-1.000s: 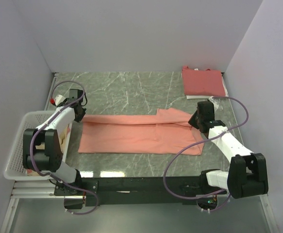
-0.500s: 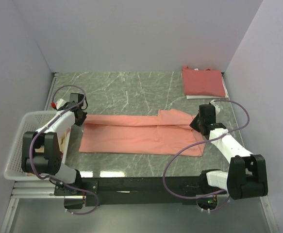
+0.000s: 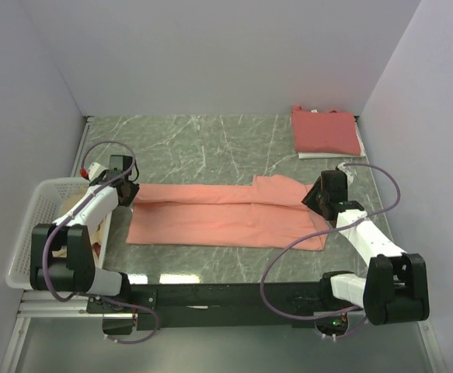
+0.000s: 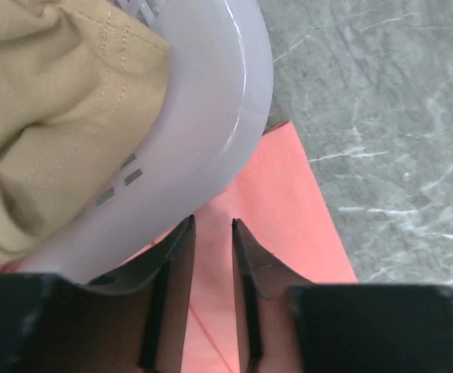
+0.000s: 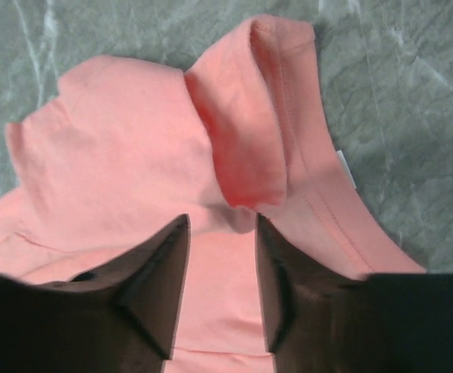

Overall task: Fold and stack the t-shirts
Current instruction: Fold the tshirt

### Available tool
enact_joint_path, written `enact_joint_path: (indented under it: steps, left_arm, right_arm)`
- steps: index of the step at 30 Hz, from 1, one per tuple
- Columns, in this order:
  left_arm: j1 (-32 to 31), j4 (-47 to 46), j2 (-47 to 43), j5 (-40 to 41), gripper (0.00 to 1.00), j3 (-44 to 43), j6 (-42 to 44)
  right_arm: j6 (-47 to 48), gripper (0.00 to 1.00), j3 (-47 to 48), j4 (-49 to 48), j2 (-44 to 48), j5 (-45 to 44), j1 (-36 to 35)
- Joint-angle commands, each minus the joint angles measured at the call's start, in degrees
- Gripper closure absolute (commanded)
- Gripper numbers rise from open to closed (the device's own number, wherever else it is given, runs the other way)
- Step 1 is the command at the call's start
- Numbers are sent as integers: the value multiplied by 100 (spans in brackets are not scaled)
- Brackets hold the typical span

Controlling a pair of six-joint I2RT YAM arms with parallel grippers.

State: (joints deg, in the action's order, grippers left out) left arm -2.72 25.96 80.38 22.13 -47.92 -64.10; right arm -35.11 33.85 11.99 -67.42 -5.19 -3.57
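- The salmon t-shirt [image 3: 226, 217] lies partly folded on the table [image 3: 195, 144], its far side turned over. In the overhead view its long axis runs from 9 o'clock to 3 o'clock.
- The left gripper [image 3: 127, 193] sits at the 9 o'clock end of the t-shirt, on its far corner. The right gripper [image 3: 318, 199] sits at the 3 o'clock end, by a hemmed edge. Each arm is nearest its own end, so the t-shirt spans between the two.
- A folded shirt [image 3: 325, 130] rests at 12 o'clock from the right gripper, well apart from it. That looks like the stacking spot, and the right arm is much the nearer to it.
- The left fingers [image 4: 175, 280] have a narrow slot between them with salmon cloth showing in it. I cannot tell whether they pinch the cloth or only hover over it.
- The rim of the basket [image 4: 226, 116] is just beside the left fingers at 11 o'clock, with tan cloth [image 4: 47, 101] inside it.
- The right fingers [image 5: 152, 287] have a slightly wider slot, and a raised ridge of cloth runs straight into it. They are opening above the t-shirt.
- The likely next move is to reach the right arm toward the folded shirt.
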Motion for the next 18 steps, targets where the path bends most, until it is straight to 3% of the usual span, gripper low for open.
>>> enact_joint_path:
  steps: [1, 2, 7, 18]
  left_arm:
    - [79, 6, -312, 134, 66, 151, 116]
    - [79, -3, -391, 116, 63, 152, 134]
    - [79, 94, -400, 55, 60, -50, 257]
    - [-114, -222, 118, -648, 64, -332, 407]
  right_arm:
    - [101, 48, 210, 188, 422, 62, 50]
    - [119, 43, 262, 242, 501, 106, 50]
    - [391, 43, 921, 497, 239, 474, 6]
    - [997, 44, 3459, 1252, -2555, 203, -600]
